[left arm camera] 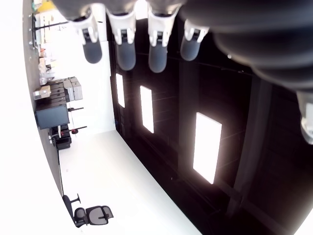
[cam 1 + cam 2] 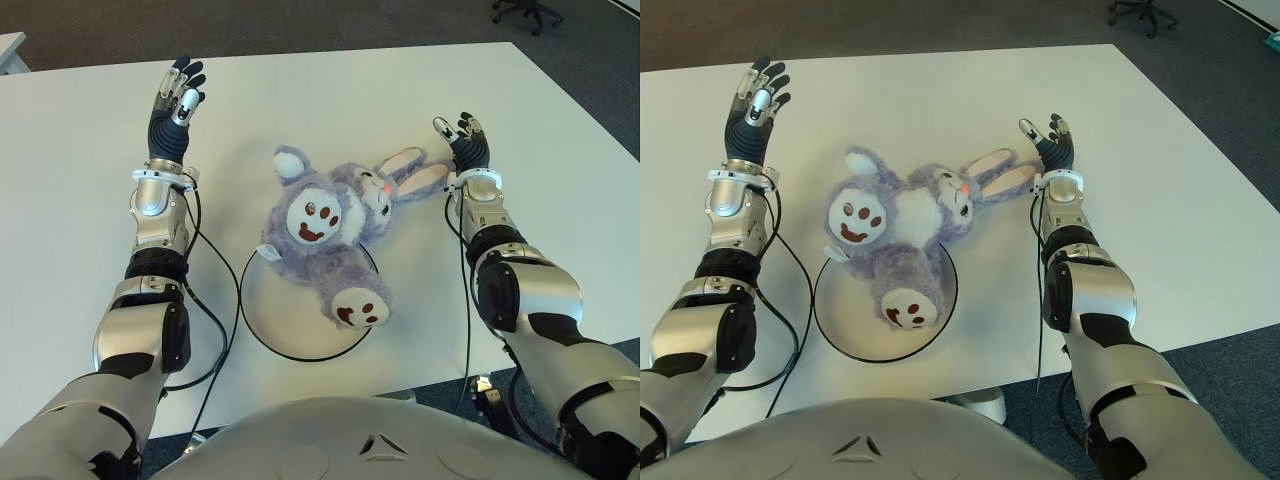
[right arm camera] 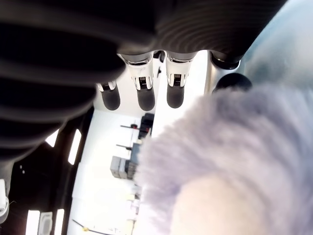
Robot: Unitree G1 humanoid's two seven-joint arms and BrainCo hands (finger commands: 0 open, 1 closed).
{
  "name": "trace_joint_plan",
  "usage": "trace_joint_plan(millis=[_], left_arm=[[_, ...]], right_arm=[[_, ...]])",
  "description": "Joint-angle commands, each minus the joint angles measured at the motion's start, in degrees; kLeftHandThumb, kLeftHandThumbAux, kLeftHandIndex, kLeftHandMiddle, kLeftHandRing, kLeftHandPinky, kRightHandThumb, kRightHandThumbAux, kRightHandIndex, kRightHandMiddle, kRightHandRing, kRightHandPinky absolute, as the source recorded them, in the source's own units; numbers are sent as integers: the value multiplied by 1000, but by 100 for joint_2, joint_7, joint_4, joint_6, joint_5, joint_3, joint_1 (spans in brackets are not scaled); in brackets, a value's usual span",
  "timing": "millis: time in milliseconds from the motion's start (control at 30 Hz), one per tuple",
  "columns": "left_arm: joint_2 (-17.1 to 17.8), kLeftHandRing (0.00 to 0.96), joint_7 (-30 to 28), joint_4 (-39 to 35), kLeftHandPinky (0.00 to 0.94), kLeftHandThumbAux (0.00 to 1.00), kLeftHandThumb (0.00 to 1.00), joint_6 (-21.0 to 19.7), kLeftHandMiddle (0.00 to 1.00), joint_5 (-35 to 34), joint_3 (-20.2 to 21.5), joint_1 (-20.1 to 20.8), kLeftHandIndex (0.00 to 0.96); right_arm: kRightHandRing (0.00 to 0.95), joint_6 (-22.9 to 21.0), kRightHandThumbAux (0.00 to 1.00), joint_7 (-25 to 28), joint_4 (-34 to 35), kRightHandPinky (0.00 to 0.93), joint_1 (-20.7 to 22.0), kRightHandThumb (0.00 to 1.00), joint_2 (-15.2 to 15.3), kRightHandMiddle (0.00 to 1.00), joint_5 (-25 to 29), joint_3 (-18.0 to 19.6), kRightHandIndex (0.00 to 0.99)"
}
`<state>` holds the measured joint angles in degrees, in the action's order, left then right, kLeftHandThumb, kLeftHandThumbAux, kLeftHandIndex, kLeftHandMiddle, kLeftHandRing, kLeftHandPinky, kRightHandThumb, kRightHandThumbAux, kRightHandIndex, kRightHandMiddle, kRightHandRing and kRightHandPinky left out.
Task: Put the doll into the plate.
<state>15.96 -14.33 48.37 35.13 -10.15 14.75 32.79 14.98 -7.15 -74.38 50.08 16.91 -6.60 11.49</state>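
Doll, a purple-grey plush rabbit [image 2: 335, 230], sprawls mid-frame, half over my white round plate [image 2: 290, 325]. Likely soft, light; grip the torso. My right hand [image 2: 462, 140] splayed beside its ears, left hand [image 2: 175, 105] upper left, both holding nothing.

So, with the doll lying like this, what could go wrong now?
1. The doll lies only partly on the plate: its head and ears hang past the rim onto the table. It may count as not fully inside, or tip out.
2. The right hand, open, is right beside the ears. Pulling back, it could catch the fur and drag the doll off.
3. The left hand is open and far to the doll's left, so it cannot steady it.
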Motion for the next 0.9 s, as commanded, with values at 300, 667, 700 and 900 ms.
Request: trace_joint_plan(millis=[300, 667, 700, 900], left_arm=[[-188, 116, 231, 131, 106, 361, 0, -150, 135, -28, 65, -55, 66], [-277, 118, 421, 279, 103, 356, 0, -162, 139, -4, 74, -77, 74], [-294, 115, 449, 306, 92, 361, 0, -190, 137, 0, 72, -89, 69], [-331, 104, 572, 413, 69, 372, 0, -271, 126, 42, 42, -104, 49]], right_arm=[[0, -327, 500, 107, -309, 0, -386, 0, -169, 0, -10, -37, 0], [0, -328, 500, 130, -308, 0, -377, 0, -160, 0, 11, -18, 0], [0, -326, 502, 129, -308, 0, -378, 0, -157, 0, 9, -19, 0], [0, -322, 506, 123, -308, 0, -381, 0, -154, 0, 1, -28, 0]])
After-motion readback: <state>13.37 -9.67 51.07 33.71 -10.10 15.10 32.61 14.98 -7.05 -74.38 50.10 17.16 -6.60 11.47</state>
